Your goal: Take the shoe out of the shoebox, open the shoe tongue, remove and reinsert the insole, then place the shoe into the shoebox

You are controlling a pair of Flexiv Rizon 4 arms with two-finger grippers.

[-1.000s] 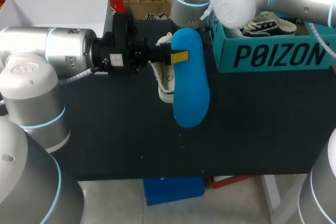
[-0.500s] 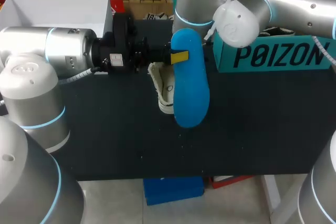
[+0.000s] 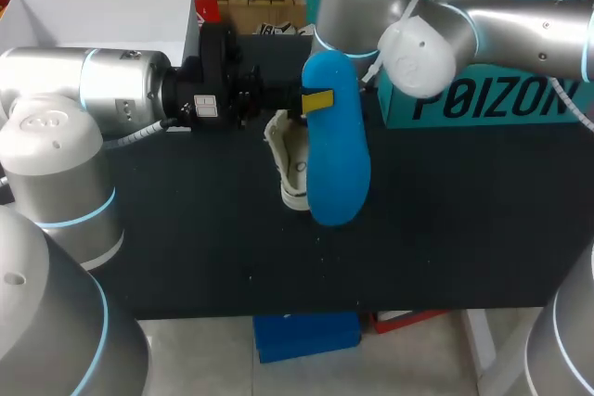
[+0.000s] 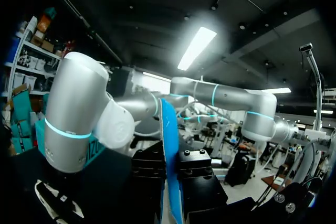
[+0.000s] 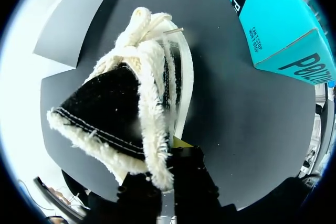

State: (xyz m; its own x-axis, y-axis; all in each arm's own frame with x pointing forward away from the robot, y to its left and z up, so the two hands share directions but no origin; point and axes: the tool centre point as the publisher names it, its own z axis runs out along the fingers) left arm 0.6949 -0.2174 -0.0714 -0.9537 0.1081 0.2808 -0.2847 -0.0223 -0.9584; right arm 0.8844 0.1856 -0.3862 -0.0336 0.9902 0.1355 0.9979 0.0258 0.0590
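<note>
Over the bench (image 3: 186, 248), left of the teal shoebox (image 3: 483, 104), the blue insole (image 3: 336, 155) is pinched flat in the closed left end effector (image 4: 170, 169). The white shoe (image 3: 292, 166) is clamped at its fleecy collar by the right end effector (image 5: 168, 166). For reinsertion, the collar is best held wide and the insole fed toe first. Compared with a second earlier, the right arm is lowered and the shoe sits lower.

- insole (image 3: 334, 146): mid-table, held above it in L gripper (image 3: 318, 99), which comes in from left.
- shoe (image 3: 290, 159): just left of insole, partly under it; R gripper (image 5: 166, 167) pinches its collar from far side.
- shoebox (image 3: 492, 99): far right on table (image 3: 186, 248), partly behind R arm (image 3: 418, 34).
</note>
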